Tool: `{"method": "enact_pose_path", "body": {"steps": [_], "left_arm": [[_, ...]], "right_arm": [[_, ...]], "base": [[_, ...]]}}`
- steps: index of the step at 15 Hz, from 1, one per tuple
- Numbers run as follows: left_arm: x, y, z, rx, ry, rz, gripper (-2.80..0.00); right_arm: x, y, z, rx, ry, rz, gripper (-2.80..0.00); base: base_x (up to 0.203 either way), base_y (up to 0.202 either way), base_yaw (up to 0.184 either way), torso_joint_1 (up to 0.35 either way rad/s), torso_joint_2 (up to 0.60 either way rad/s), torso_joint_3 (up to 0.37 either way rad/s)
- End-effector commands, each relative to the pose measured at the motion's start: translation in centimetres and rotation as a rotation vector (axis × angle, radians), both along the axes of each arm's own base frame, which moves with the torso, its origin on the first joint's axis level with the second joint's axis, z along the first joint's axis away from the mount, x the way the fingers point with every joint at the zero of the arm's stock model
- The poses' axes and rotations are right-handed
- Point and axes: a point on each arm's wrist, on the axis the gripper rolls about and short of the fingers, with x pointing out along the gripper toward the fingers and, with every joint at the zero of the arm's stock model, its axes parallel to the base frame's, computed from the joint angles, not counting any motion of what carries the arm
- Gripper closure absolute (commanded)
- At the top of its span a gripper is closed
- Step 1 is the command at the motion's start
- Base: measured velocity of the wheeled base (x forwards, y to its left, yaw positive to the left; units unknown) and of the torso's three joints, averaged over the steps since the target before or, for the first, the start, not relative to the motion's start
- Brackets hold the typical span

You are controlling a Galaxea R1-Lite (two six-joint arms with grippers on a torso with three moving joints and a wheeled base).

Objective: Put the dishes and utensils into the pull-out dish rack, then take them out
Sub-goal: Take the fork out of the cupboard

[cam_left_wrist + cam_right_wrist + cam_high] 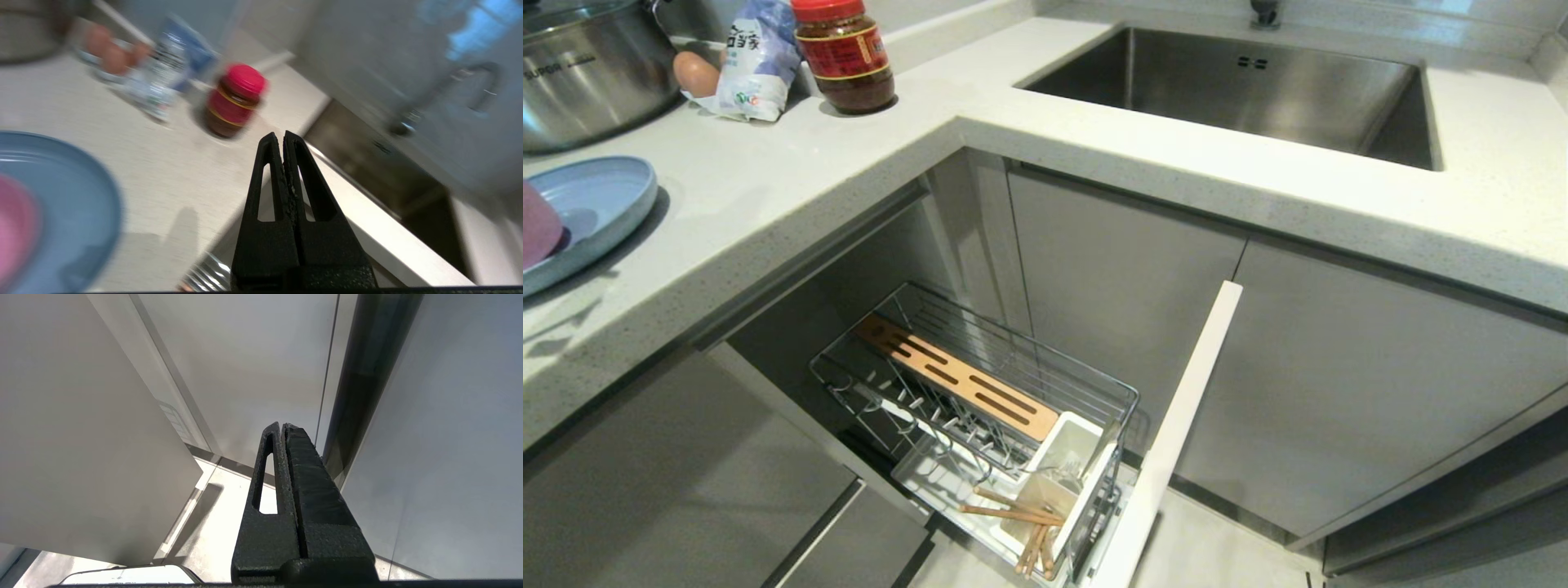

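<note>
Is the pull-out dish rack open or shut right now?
Open. The pull-out dish rack stands out from the cabinet, its white front panel drawn clear.

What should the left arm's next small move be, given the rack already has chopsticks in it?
Probably open the left gripper and ease toward the pink bowl on the blue plate: its fingers are shut and empty above the counter, and the rack holds no dishes.

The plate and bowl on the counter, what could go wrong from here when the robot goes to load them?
1. The pink bowl sits on the blue plate, so lifting the plate first could tip the bowl off.
2. The plate lies near the counter edge above the open dish rack; a nudge might send it over.
3. The left gripper has its fingers shut, so it must open before grasping.
</note>
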Motion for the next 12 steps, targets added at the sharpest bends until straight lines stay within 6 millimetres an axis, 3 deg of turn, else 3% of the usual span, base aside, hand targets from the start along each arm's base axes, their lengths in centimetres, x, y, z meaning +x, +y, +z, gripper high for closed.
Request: {"method": "enact_pose_path", "body": {"steps": [1,5,8,12], "left_arm": [[0.3,-1.6,-1.2,0.008,0.029,-0.156,0.0],[3.9,-6.2,-4.4,0.089,0.197,-0.318,0.0],[6.5,-10.5,-8.0,0.188,0.357,-0.398,0.0],[9.2,-14.3,-12.4,0.326,0.662,-0.401,0.0]], "right_arm": [[0.0,0.0,0.0,0.001,-0.005,0.0,0.0],[0.0,0.0,0.0,0.001,-0.005,0.0,0.0],[0.0,0.0,0.0,0.001,-0.005,0.0,0.0],[0.0,0.0,0.0,0.001,-0.005,0.0,0.0]], "base": [[0.0,0.0,0.0,0.0,0.0,0.0],[0.0,0.0,0.0,0.0,0.0,0.0],[0.0,0.0,0.0,0.0,0.0,0.0],[0.0,0.0,0.0,0.0,0.0,0.0]]}}
